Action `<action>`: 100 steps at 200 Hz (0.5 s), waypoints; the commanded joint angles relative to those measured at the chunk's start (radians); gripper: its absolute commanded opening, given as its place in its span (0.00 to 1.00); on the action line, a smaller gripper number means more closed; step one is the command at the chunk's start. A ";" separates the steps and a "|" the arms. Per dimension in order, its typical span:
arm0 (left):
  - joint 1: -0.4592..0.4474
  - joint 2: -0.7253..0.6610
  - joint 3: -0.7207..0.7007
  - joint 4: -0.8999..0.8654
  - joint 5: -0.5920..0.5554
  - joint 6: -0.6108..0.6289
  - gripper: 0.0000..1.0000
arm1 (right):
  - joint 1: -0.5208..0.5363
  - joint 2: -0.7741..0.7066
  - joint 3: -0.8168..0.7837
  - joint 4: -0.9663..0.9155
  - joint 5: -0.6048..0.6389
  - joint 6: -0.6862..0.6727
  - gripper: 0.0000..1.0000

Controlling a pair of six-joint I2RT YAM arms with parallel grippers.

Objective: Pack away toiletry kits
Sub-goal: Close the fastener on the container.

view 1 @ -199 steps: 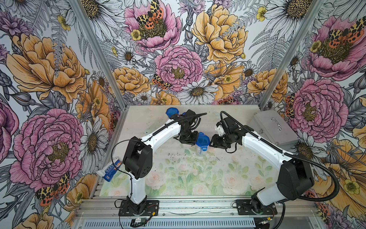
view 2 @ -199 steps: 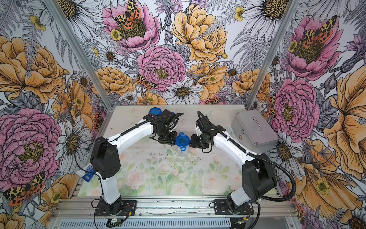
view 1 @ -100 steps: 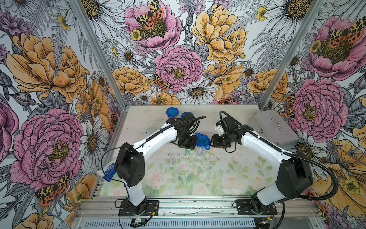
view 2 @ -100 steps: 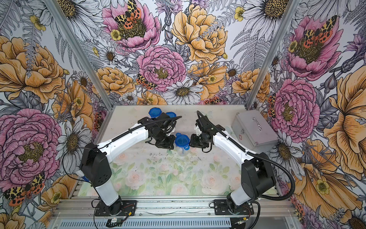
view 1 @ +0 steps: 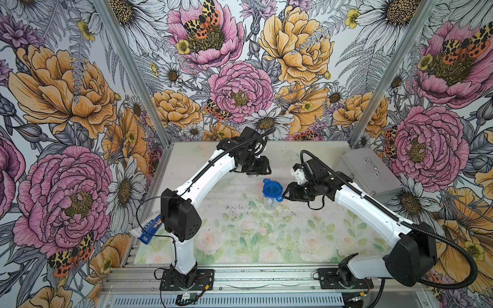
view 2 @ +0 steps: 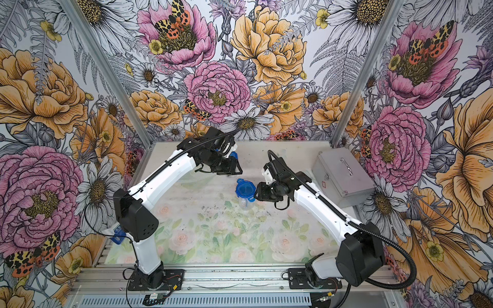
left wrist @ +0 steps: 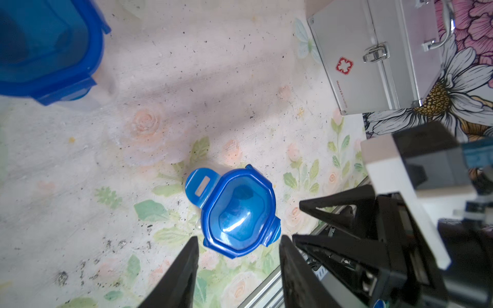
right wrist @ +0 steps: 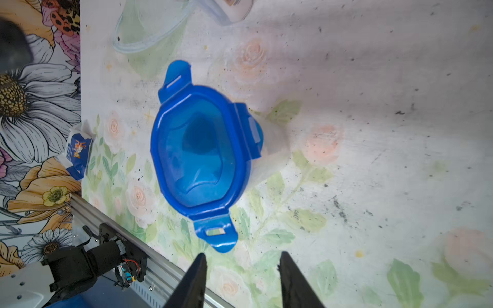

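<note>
The right arm reaches in low with its wrist bent down, so the right gripper points mostly down at the clear cup. Its jaws are parted and empty, with a tab of the blue four-tab lid just ahead of its fingertips. The left arm arches up and forward, the left gripper angled down, jaws apart and holding nothing, the lidded cup below and ahead of it.

A silver metal case, red cross on its side, lies shut at the right edge of the flower-printed table, beside the floral wall.
</note>
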 commanded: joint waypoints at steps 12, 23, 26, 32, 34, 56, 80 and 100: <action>-0.009 0.080 0.037 -0.013 0.030 0.063 0.51 | 0.019 0.028 -0.002 0.017 0.005 0.041 0.45; -0.016 0.094 0.047 -0.013 0.023 0.069 0.51 | 0.019 0.034 -0.004 0.020 0.016 0.047 0.45; -0.018 0.098 0.049 -0.013 0.020 0.071 0.51 | 0.019 0.036 -0.005 0.019 0.021 0.049 0.45; -0.024 0.106 0.054 -0.013 0.012 0.073 0.52 | 0.019 0.041 -0.006 0.021 0.026 0.050 0.45; -0.026 0.108 0.058 -0.013 0.010 0.074 0.52 | 0.020 0.044 -0.008 0.021 0.027 0.051 0.45; -0.042 0.133 0.084 -0.012 0.003 0.079 0.52 | 0.020 0.071 -0.012 0.027 0.030 0.053 0.45; -0.050 0.155 0.103 -0.013 -0.002 0.077 0.52 | 0.009 0.076 -0.023 0.039 0.050 0.058 0.44; -0.054 0.167 0.109 -0.012 -0.001 0.077 0.52 | -0.005 0.078 -0.027 0.050 0.055 0.059 0.44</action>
